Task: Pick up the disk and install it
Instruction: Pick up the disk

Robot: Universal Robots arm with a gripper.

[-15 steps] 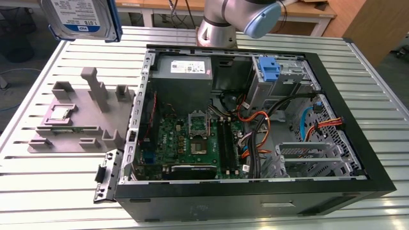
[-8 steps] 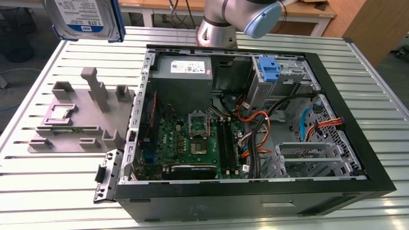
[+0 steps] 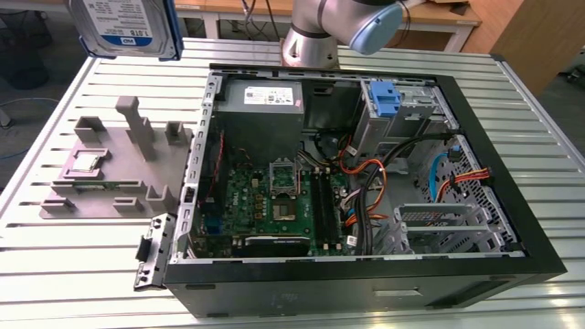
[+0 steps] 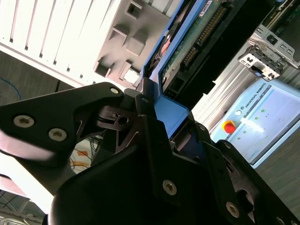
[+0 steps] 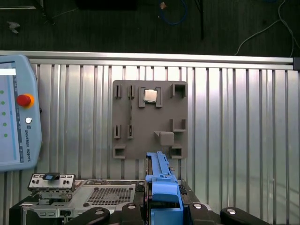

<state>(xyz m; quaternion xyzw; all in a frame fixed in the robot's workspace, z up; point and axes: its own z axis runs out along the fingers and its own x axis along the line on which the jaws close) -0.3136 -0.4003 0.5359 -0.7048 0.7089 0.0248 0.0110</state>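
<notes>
**Disk held aloft, outside the case**

The gripper (image 4: 171, 110) is clamped on the disk (image 3: 128, 27). In the second wrist view its black fingers (image 4: 145, 93) press a blue side rail from either side, and the disk's green circuit board runs away from them. In the first wrist view the disk (image 5: 161, 180) shows edge-on, blue rail uppermost, rising from between the gripper's (image 5: 164, 210) black parts.

In the exterior view the disk hangs in the air at the upper left, label toward the camera, with blue rails along both sides. It is apart from the table (image 3: 73, 274) and outside the case (image 3: 366, 281). The arm (image 3: 333, 27) stands behind the case.

The case lies open on the slatted table. Inside it are the motherboard (image 3: 274, 199), a grey power supply (image 3: 260, 96) and a blue bracket (image 3: 384, 99) at the far side.

On the exterior view's left of the case sits a grey fixture (image 3: 137, 151) with a small silver chip (image 3: 87, 162) seated in one of its pockets. The first wrist view looks down on this fixture (image 5: 150, 136) and chip (image 5: 150, 95). A pendant (image 5: 18, 112) with a red button lies on the table near them.
</notes>
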